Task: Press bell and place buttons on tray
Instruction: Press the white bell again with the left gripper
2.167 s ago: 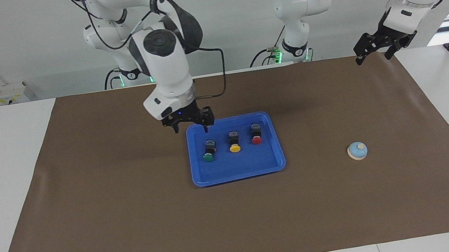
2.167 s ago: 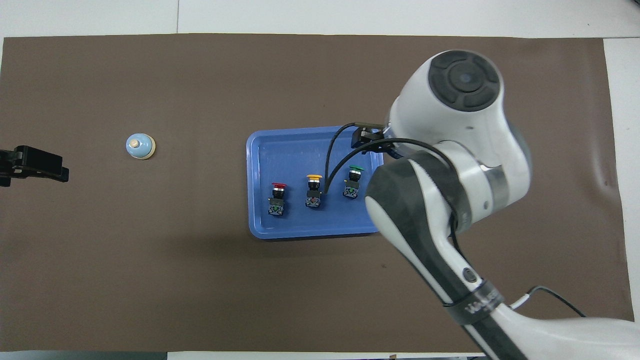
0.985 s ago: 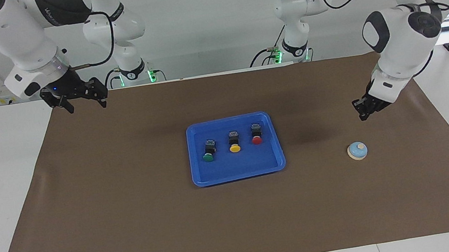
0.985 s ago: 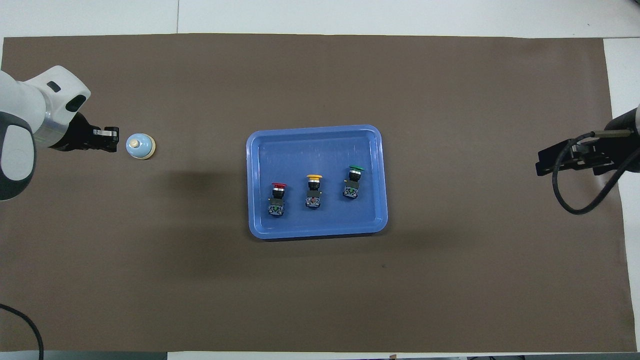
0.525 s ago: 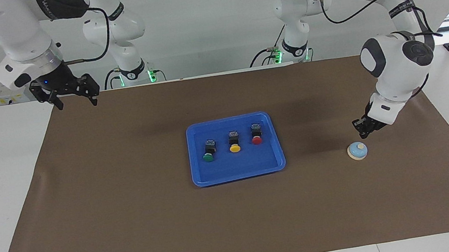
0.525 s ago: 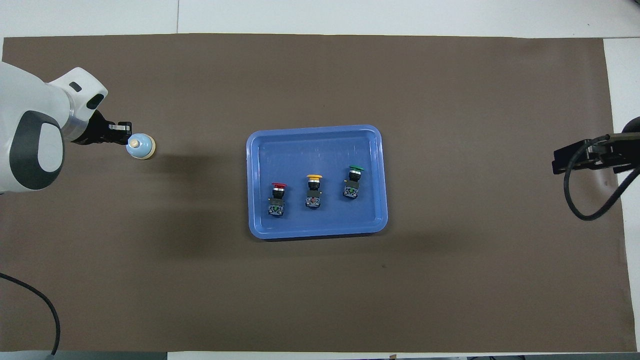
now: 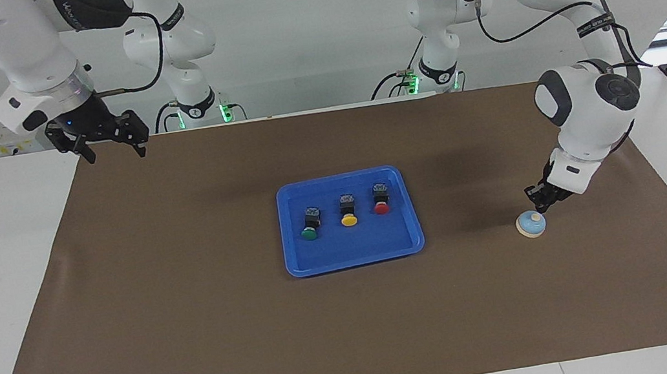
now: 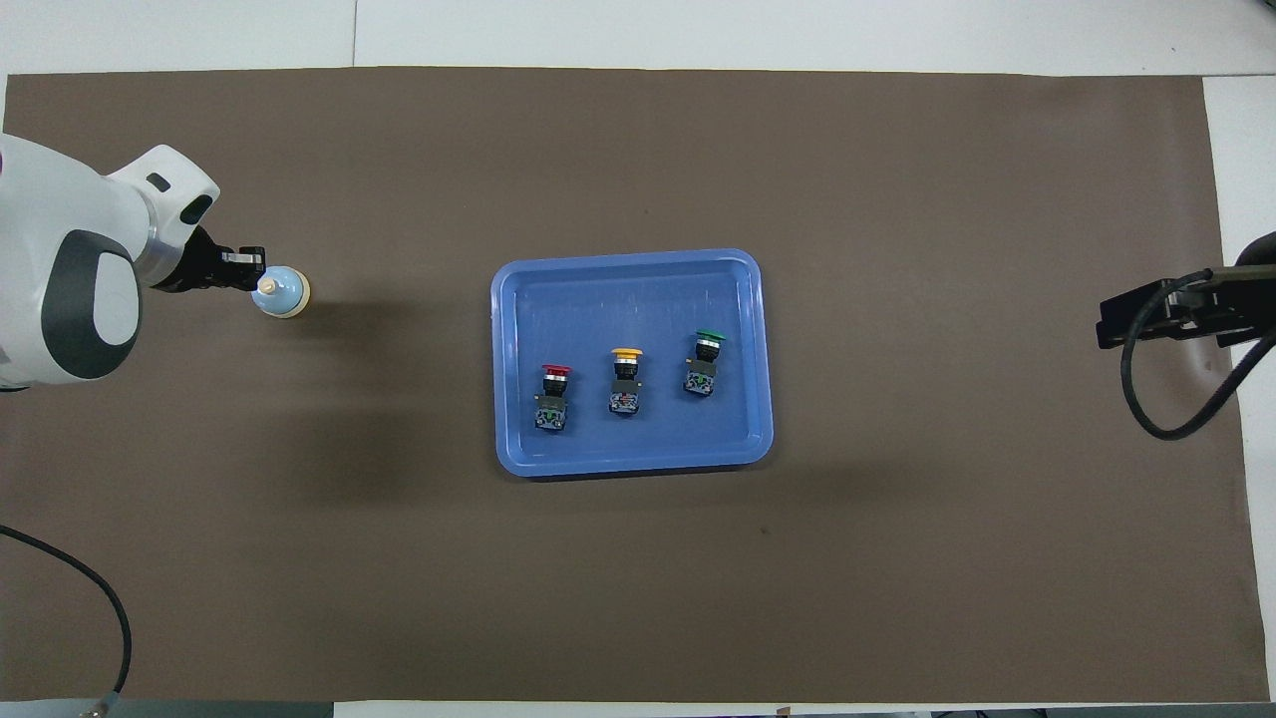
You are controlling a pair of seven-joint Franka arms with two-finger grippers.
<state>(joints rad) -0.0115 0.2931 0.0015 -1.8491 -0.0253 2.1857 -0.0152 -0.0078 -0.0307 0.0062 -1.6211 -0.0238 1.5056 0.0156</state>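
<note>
Three buttons (image 7: 347, 210) lay in the tray (image 7: 404, 246) at mid-mat; placing looked complete. Left gripper (image 7: 539, 205), fingertips closed and empty, hovered just over the bell (image 7: 531, 224) near the left arm's end. Bell press remained. Right gripper (image 7: 112, 149) waited open over the mat's edge.

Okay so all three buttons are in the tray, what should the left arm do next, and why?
Probably ease the left tool straight down onto the bell's knob. It is shut, poised just above the bell, and the three buttons already sit in the tray.
</note>
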